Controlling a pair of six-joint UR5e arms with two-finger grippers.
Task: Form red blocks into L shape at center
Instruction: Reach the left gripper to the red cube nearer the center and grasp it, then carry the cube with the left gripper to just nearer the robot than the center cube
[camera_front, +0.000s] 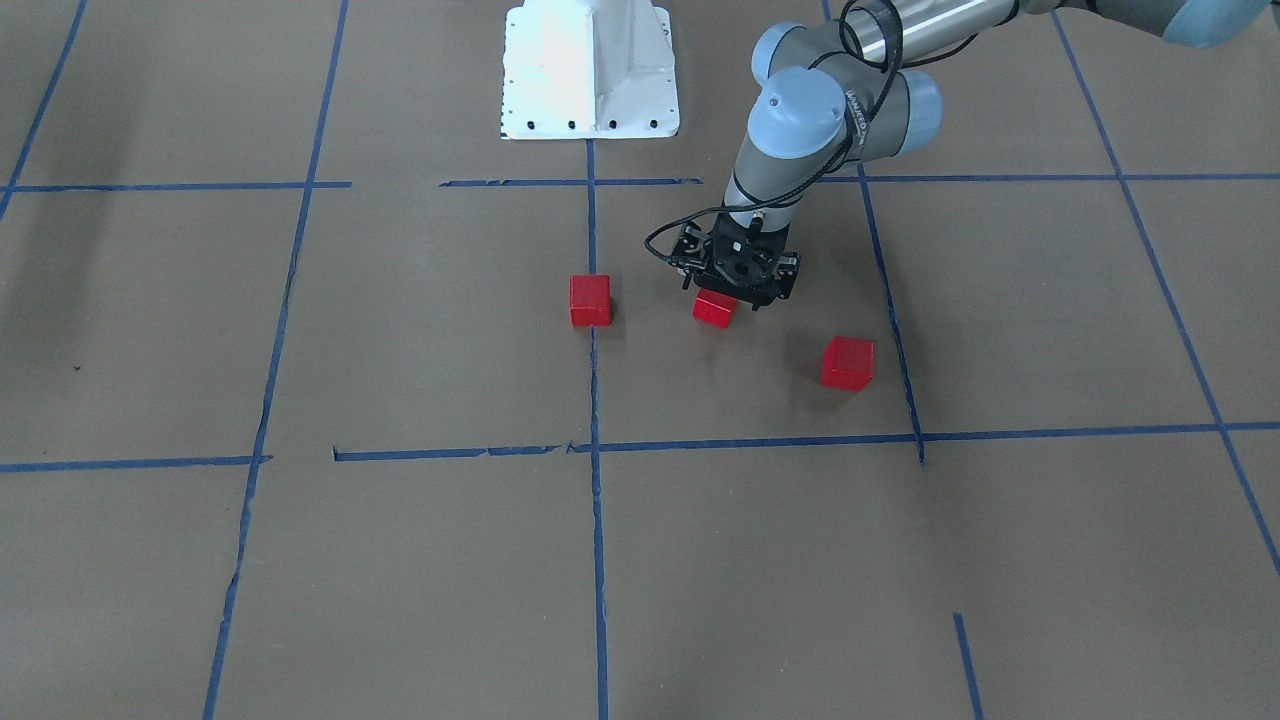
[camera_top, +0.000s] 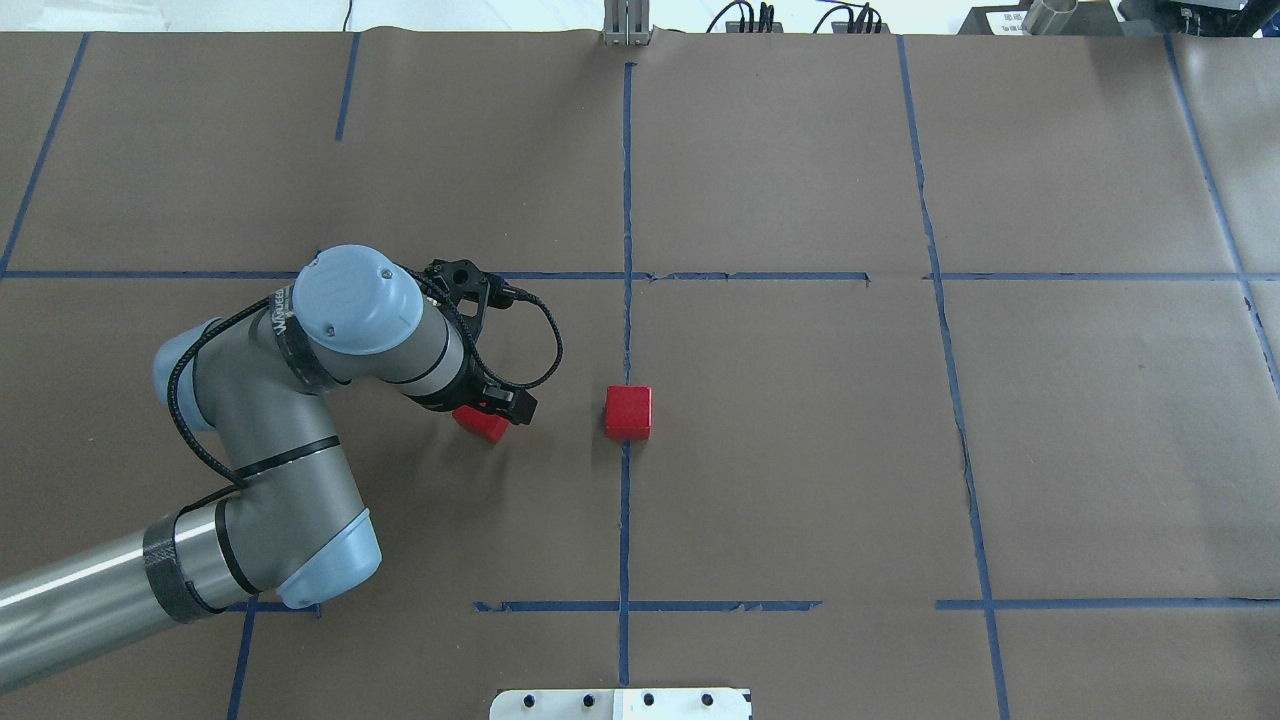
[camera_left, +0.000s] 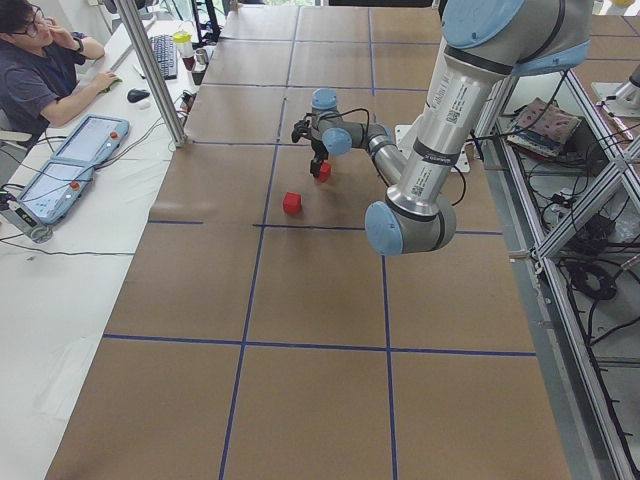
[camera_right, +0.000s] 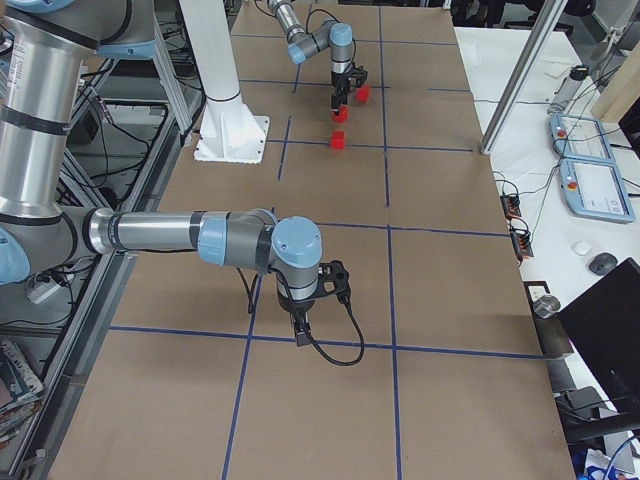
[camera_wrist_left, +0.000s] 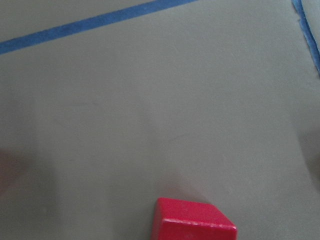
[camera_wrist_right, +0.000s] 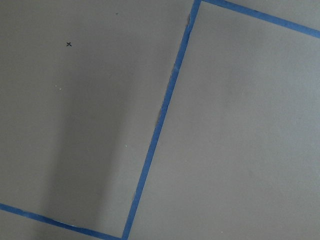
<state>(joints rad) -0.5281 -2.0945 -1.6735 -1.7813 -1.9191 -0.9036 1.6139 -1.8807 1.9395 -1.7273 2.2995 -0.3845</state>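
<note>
Brown paper surface (camera_front: 450, 560), gridded in blue tape (camera_front: 594, 560). Two of the three red blocks lie inside the center cell (camera_front: 440, 340). In the front-facing view, the first block (camera_front: 590, 300) sits on the dividing line. The second block (camera_front: 715, 309) lies under the left gripper (camera_front: 735, 275), jaws open. The third block (camera_front: 848, 362) lies at its 4 o'clock, apart. Right gripper (camera_right: 300, 332): jaws likewise open. Blocks appear light, rigid and matte; grip opposite flat faces.

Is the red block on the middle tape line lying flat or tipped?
Flat: the red block sits squarely on the paper, top face level.
</note>
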